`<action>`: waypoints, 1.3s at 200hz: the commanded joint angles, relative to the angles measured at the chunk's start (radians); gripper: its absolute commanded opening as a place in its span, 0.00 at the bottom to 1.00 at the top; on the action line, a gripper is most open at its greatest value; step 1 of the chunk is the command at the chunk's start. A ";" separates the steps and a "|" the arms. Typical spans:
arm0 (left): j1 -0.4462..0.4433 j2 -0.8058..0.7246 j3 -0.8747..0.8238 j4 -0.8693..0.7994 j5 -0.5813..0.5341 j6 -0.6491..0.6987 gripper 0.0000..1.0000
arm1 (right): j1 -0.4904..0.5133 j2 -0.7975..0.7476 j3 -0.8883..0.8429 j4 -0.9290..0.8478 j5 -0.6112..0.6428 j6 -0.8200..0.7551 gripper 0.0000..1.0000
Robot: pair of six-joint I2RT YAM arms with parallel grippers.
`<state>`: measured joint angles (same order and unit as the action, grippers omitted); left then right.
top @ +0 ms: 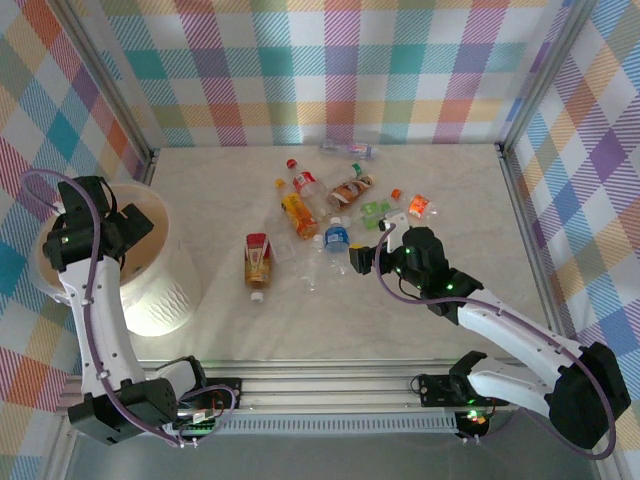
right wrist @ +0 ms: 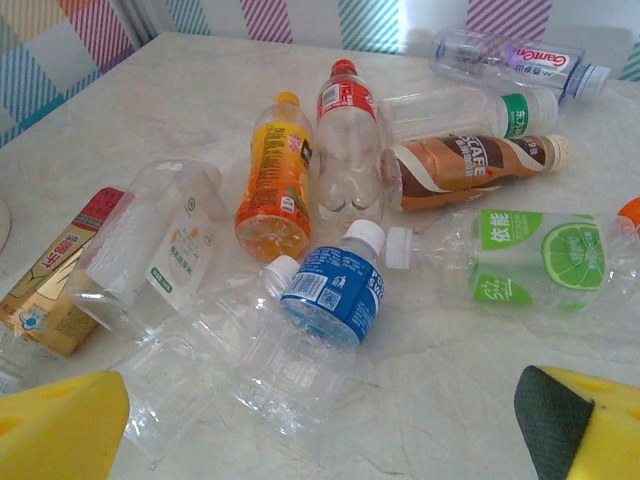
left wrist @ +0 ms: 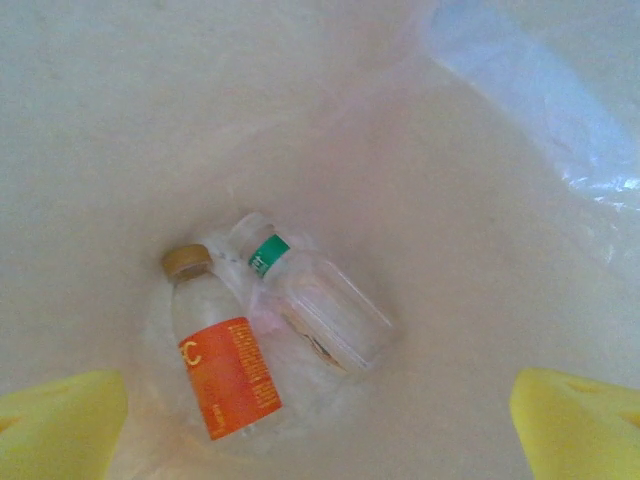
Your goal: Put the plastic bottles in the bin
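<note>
Left hand point(left wrist: 320, 430) is spread above the ribbed white bin point(top: 170, 290). Inside lie two clear plastic bottles: an orange-labelled bottle point(left wrist: 228, 372), cap toward 11 o'clock, and a green-banded bottle point(left wrist: 322, 312), cap toward 10. Right hand point(right wrist: 325, 430) is spread over the marbled tabletop point(right wrist: 480, 380), where crinkled bottles lie scattered. The red-capped bottle point(right wrist: 347, 150) points to 12.

walls: pastel plaid panels point(top: 340, 70) on three sides | table point(top: 300, 320): pale marble-look top | corners: metal posts point(top: 112, 80) | near edge: aluminium rail point(top: 330, 385) | light: bright, even
</note>
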<state>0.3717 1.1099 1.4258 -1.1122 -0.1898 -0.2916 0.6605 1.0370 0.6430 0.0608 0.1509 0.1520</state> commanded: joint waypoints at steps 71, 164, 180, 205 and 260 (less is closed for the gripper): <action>-0.150 -0.106 0.192 0.034 0.277 -0.042 1.00 | 0.002 -0.009 -0.009 0.038 0.035 0.045 1.00; -0.754 -0.052 0.052 0.307 0.165 -0.178 1.00 | 0.002 -0.024 -0.010 -0.002 0.071 0.125 1.00; -0.889 0.010 0.034 0.300 0.015 -0.204 1.00 | 0.002 -0.031 -0.015 -0.010 0.080 0.144 1.00; -1.036 0.149 0.022 0.294 -0.192 -0.279 1.00 | 0.002 -0.035 -0.022 -0.019 0.089 0.165 1.00; -1.092 0.466 0.013 0.313 -0.350 -0.449 1.00 | 0.001 -0.059 -0.006 -0.087 0.114 0.181 1.00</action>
<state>-0.7151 1.5032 1.4490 -0.8055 -0.4023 -0.6411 0.6605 1.0138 0.6319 0.0113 0.2481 0.3119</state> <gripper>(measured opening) 0.997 0.996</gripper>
